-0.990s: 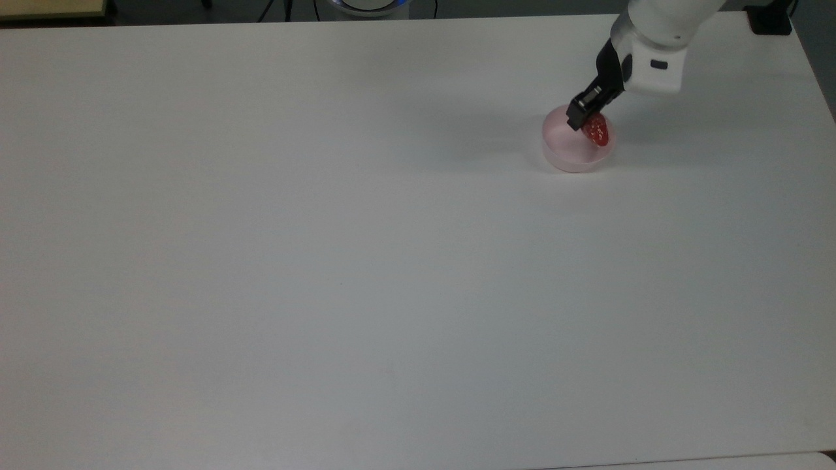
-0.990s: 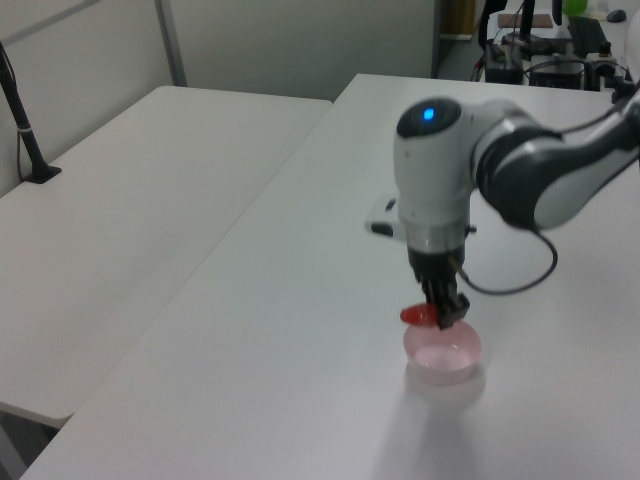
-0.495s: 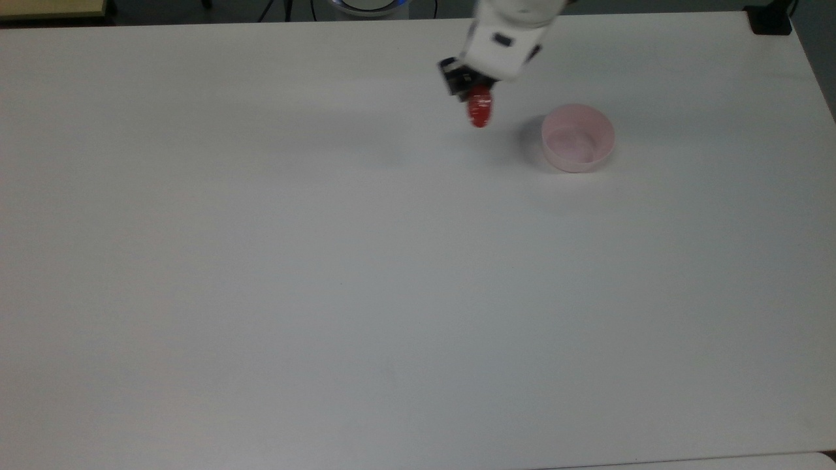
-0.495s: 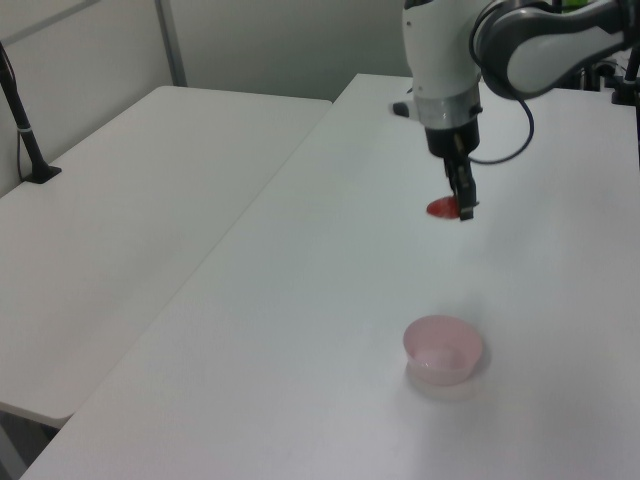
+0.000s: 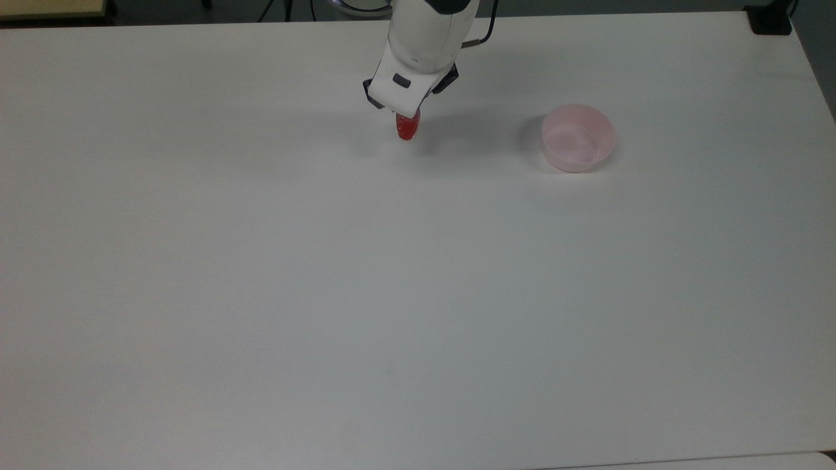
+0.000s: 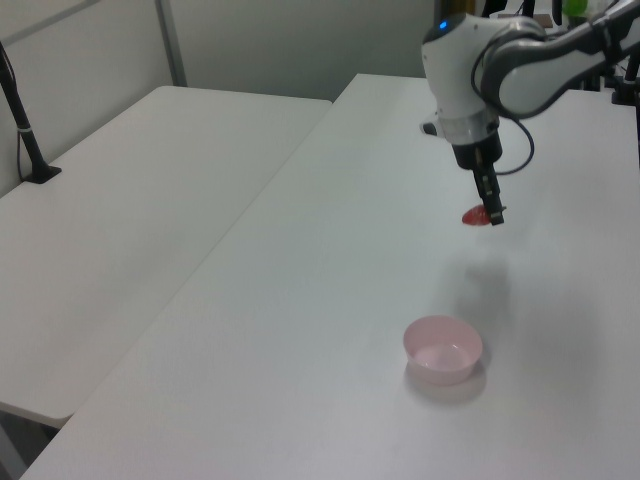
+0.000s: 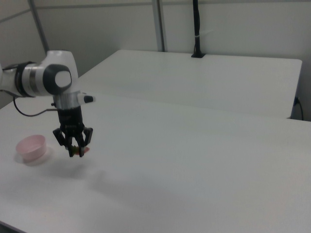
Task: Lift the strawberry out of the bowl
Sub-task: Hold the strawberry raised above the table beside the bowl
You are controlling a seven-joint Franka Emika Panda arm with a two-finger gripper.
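Moved since earlier: a second ago the hand was just above the bowl, already holding the strawberry; half a second ago it was already clear of the rim; now it has carried the fruit further off along the tabletop's far edge in the top view, towards the middle of that edge. The bowl has not shifted.

Hand: the hand point(image 5: 406, 121) hangs above the tabletop point(image 5: 326, 294), fingers clamped on the strawberry.

Strawberry: the strawberry point(image 5: 407, 126) is held in the air, its red tip poking out below the fingers in the top view; in the left view point(image 6: 474, 215) it sticks out sideways from the fingertips, well apart from the bowl.

Bowl: the bowl point(image 5: 578, 138) stands upright near the far right corner of the tabletop in the top view, pale pink, with nothing in it.

Task state: the pick looks done, as the fruit is out and lifted.

Risk: much of the glossy fruit seems to sit outside the grip, so it could pivot or slip out during a quick swing or a hard stop, then drop and roll across the bare tabletop.

Risk, second: a slackening of the fingers would drop it away from the bowl.
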